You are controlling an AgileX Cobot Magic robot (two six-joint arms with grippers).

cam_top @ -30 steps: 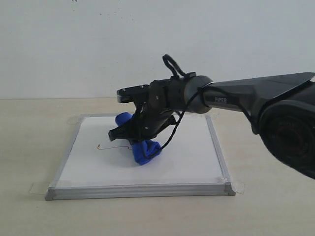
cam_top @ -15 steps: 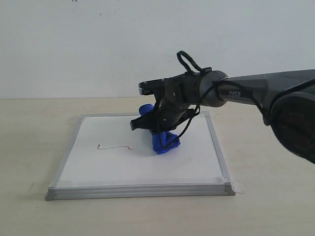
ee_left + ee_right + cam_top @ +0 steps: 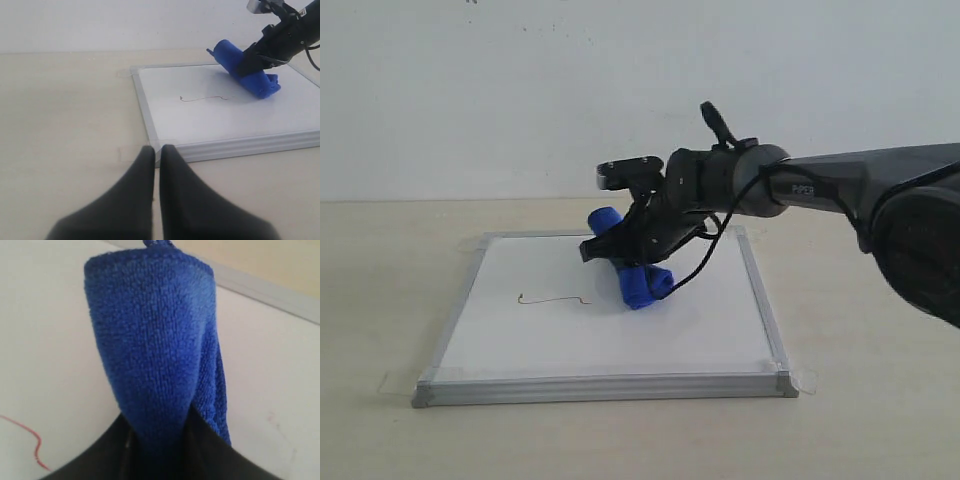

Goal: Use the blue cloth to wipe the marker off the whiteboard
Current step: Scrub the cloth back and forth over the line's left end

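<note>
1. The right gripper (image 3: 623,258) is clamped on the cloth (image 3: 643,286), whose lower end is down on the board (image 3: 570,345).
2. The line (image 3: 555,298) lies uncovered, just beside the cloth on the left arm's side.
3. The left gripper (image 3: 156,152) is pinched closed and empty, over the table (image 3: 60,125) near the board's corner.

Whiteboard (image 3: 690,330) bare but for right claw (image 3: 620,262), blue cloth (image 3: 642,286), thin line
</note>
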